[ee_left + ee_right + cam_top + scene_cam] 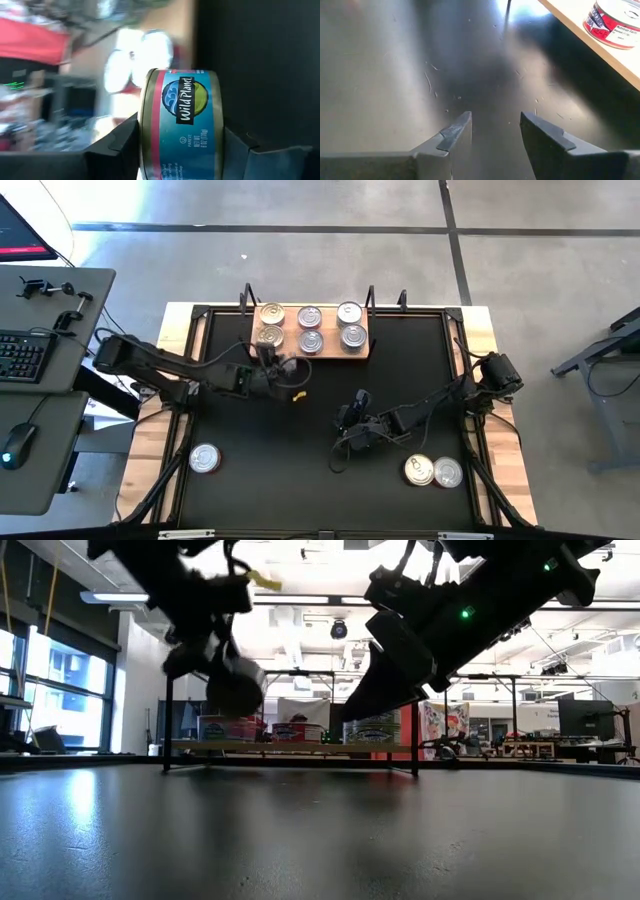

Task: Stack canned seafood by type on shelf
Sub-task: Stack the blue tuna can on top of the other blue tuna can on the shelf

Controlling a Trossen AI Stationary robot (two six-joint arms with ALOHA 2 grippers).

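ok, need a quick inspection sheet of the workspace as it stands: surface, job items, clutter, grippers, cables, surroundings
Surface: black mat over a light wood table.
Job's things: six tins on the wooden shelf at the far edge; loose tin near left, two loose tins near right.
Clutter: nothing seen.
Grippers: left gripper holds a Wild Planet tin near the shelf; right gripper mid-mat, fingers apart, empty.
Cables: run along both arms.
Surroundings: desk with keyboard and mouse left; concrete floor.
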